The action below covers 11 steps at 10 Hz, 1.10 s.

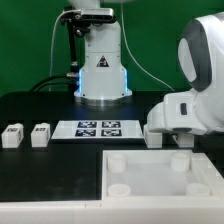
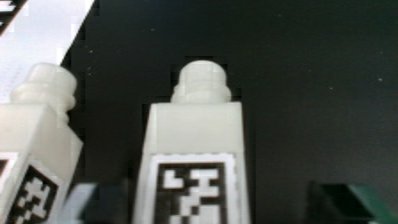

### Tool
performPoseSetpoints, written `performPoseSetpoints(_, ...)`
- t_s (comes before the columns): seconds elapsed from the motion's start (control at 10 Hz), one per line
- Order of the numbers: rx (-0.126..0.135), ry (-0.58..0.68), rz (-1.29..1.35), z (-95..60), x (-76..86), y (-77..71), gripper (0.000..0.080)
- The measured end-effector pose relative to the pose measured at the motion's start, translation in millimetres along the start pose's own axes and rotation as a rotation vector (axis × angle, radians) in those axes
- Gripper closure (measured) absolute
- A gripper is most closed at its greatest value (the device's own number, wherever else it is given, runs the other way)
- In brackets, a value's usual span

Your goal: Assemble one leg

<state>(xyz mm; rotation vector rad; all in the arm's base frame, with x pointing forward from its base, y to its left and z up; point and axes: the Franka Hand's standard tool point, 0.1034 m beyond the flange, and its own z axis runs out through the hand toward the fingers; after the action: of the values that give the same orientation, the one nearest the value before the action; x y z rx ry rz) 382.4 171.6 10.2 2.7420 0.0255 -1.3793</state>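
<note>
In the wrist view a white leg with a rounded peg end and a black-and-white tag lies on the black table, between my gripper's two dark fingers. The fingers stand apart on either side of it, with a gap on each side, so the gripper is open. A second leg lies parallel beside it, outside the fingers. In the exterior view my gripper is low over the table on the right, just behind the tray-like piece. The white hand hides what is under it. Two more legs lie at the left.
The large white tray-like piece with round corner sockets fills the front right. The marker board lies in the middle of the table. The robot base stands behind it.
</note>
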Motion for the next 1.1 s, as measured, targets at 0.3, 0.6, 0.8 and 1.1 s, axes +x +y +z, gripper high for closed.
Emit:
performPoseSetpoints(0.3, 0.000, 0.000, -0.001, -0.2, -0.2, -0.1, 0.0509)
performPoseSetpoints(0.6, 0.000, 0.000, -0.001, -0.2, -0.2, -0.1, 0.0509)
performPoseSetpoints(0.8, -0.002, 0.000, -0.016, -3.2, -0.5, 1.9, 0.0509)
performPoseSetpoints(1.1, 0.002, 0.090, -0.098, -59.3, -15.9, 27.7, 0.0508)
